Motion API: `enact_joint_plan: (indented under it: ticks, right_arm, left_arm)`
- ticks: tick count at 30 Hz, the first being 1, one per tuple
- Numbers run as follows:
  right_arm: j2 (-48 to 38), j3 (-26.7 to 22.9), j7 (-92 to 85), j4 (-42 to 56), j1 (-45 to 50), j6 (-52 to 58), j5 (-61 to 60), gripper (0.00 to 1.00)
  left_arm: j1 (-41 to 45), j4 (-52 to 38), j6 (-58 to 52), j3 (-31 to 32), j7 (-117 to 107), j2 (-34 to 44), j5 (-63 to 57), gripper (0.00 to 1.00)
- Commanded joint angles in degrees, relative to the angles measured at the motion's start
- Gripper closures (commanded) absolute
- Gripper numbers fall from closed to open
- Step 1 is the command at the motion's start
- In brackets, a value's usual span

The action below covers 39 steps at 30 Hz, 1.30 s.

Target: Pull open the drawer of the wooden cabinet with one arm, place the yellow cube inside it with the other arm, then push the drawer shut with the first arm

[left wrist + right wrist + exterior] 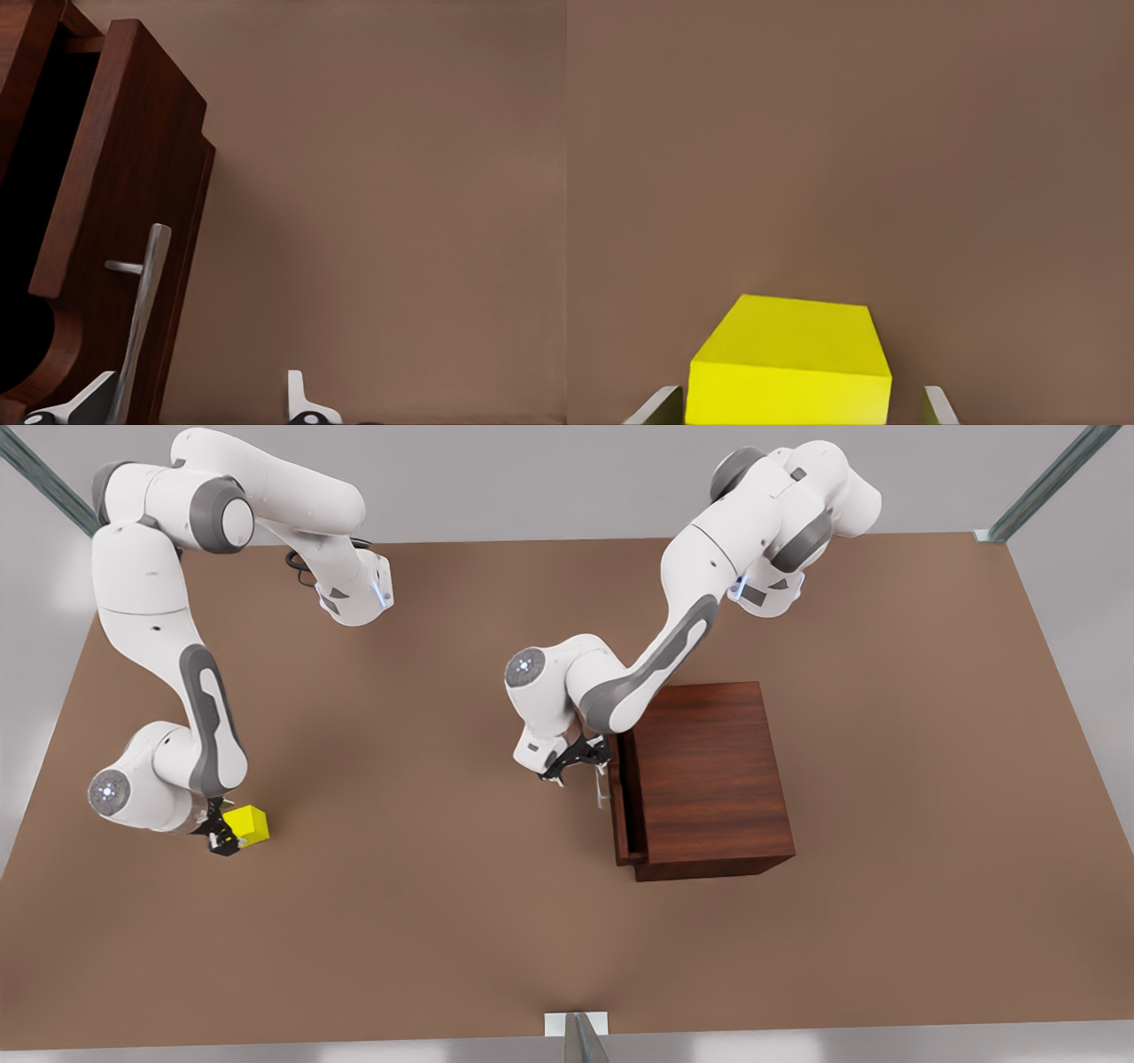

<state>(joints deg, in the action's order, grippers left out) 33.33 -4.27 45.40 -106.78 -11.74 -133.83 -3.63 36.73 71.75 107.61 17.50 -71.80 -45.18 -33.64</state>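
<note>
Our left gripper (578,766) straddles the thin silver bar handle (142,310) of the slightly open dark wooden drawer (625,802), jaws spread; pulling unclenched could slip. Our right gripper (223,837), released, brackets the small yellow cube (793,363) on the brown table (443,868).

Overhead front view, close wrist views facing drawer (124,177), yellow cube (793,363)

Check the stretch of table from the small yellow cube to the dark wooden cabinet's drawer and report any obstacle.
No object lies on the brown table between the small yellow cube and the dark reddish-brown wooden cabinet. But its drawer is barely ajar, and the left gripper sits at its handle.
</note>
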Motion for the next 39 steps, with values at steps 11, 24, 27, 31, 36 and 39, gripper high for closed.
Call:
enact_joint_plan:
  ticks: [11,24,27,31,36,39]
  right_arm:
    - [1.1,0.8,1.1,0.1,-0.4,-1.8,0.9,0.04]
    - [0.7,0.8,2.9,0.3,-0.5,-1.8,0.8,0.29]
    - [-2.5,1.6,2.7,0.4,-0.5,-0.9,0.6,0.35]
    - [-5.3,2.0,2.7,2.4,-0.3,2.6,0.2,0.37]
    - [-6.5,4.5,2.5,11.9,0.1,13.3,0.6,0.37]
    - [-6.4,6.6,3.5,16.2,1.6,17.9,0.5,0.37]
  left_arm:
    - [1.6,-2.2,1.2,0.3,-0.4,-0.8,0.2,0.0]
    - [3.7,-4.4,1.6,-0.1,2.1,-2.4,0.1,0.0]
    - [5.0,-5.4,0.7,-0.6,1.1,-2.5,0.2,0.0]
    - [6.7,-10.2,-10.0,1.2,1.3,-2.5,0.9,0.0]
    - [4.7,-10.3,-20.9,2.0,11.0,3.3,5.9,0.0]
    - [-4.3,-10.1,-31.4,2.1,23.0,11.6,14.9,0.0]
